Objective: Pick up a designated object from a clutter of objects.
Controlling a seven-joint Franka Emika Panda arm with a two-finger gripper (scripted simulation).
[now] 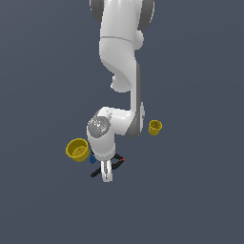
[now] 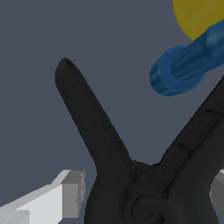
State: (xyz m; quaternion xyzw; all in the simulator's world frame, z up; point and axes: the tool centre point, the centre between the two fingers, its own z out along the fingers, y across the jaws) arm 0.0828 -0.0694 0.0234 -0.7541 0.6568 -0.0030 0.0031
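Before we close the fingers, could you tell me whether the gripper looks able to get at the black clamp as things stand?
Probably yes. The gripper sits right over the black clamp, one finger on each side of its pivot. The blue piece lies between the handles.

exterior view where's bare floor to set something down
Bare floor lies on both outer sides and along the near edge. It is crowded around the hand: black clamp, blue piece and large yellow cup. The small yellow cup stands apart.

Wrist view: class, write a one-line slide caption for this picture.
Gripper straddling the black spring clamp at its pivot, a blue piece between the handles and a yellow cup beyond them.
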